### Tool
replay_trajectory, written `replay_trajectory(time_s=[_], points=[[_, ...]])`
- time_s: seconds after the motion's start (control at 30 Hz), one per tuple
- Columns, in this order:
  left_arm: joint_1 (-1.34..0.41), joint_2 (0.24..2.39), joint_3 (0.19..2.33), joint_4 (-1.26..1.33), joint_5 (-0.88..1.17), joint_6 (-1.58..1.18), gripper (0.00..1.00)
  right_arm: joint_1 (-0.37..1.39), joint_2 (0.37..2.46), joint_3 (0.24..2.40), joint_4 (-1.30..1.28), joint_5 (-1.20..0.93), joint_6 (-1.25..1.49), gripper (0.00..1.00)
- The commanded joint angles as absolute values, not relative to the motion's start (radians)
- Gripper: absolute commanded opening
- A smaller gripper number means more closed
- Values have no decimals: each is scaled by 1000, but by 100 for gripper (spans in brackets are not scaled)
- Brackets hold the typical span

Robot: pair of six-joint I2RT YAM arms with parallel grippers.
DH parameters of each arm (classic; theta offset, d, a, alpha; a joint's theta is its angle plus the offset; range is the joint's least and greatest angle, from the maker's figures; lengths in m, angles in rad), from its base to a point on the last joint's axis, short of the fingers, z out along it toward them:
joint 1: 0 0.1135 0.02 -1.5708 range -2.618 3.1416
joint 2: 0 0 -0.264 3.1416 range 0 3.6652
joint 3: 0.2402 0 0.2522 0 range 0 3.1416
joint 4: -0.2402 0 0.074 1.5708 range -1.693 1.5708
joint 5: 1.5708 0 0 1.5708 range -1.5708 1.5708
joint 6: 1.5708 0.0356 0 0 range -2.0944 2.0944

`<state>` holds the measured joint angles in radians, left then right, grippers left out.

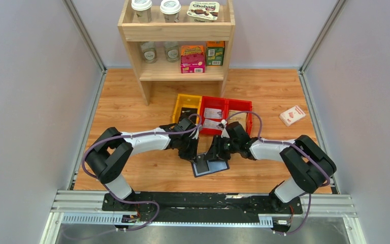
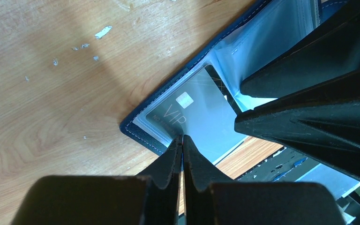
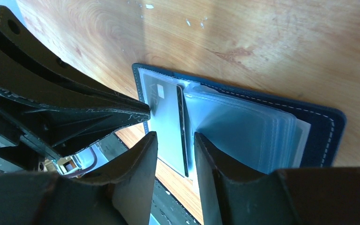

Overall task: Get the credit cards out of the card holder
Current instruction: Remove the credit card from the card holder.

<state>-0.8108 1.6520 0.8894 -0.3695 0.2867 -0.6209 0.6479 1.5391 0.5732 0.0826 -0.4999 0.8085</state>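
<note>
In the top view the left gripper [image 1: 194, 154] and right gripper [image 1: 214, 154] meet low in the middle of the frame. Both are over the holder [image 1: 209, 168], which lies open and flat on the table [image 1: 132, 109]. The wrists hide the fingertips there; only the wrist views show them

In the left wrist view the left gripper [image 2: 182, 140] sits at bottom centre, its jaws pressed together with a hairline slit between them. The tips touch the near edge of one of the clear sleeves [image 2: 267, 42]; whether they pinch it I cannot tell. In that sleeve, at the corner of the navy cover, lies a card [image 2: 201, 115]. It looks grey here, with a small pale chip and the letters VIP, which no other view lets you read. The other gripper's fingers fill the right of this frame

In the right wrist view the right gripper [image 3: 172, 138] sits at bottom centre with its jaws apart. The dark edge of the card runs down into the gap between them; whether they touch it cannot be made out. This view also shows the stack of sleeves fanned over the holder's right half and the white stitching along its cover. The left gripper's tip enters from the left, at the left page

Only the top view shows the rest. Above the holder stand a yellow bin [image 1: 176, 108] and two red bins [image 1: 226, 99] side by side. A white-and-red box [image 1: 292, 115] lies well apart at the right. At the top is a wooden shelf [image 1: 177, 31] with cups [image 1: 141, 5] and cartons [image 1: 193, 58]
</note>
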Motion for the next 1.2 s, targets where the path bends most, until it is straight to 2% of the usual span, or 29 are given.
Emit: replay_trajectory(time_s=[0.0,0.33,0.5,0.8,1.03,1.17], points=[[-815,1681,876,-388,279,-600,9,650,1565,586,123,-546,805,40],[-815,1677,871,-380,284,-600,8,670,1591,607,147,-604,799,37],[-815,1671,868,-373,281,-603,8,673,1549,580,218,-623,813,25],[-815,1651,862,-367,268,-607,8,672,1512,546,368,-661,867,15],[-815,1646,857,-359,265,-612,7,678,1578,572,380,-676,876,16],[-815,1649,858,-354,265,-614,7,693,1615,597,368,-686,868,22]])
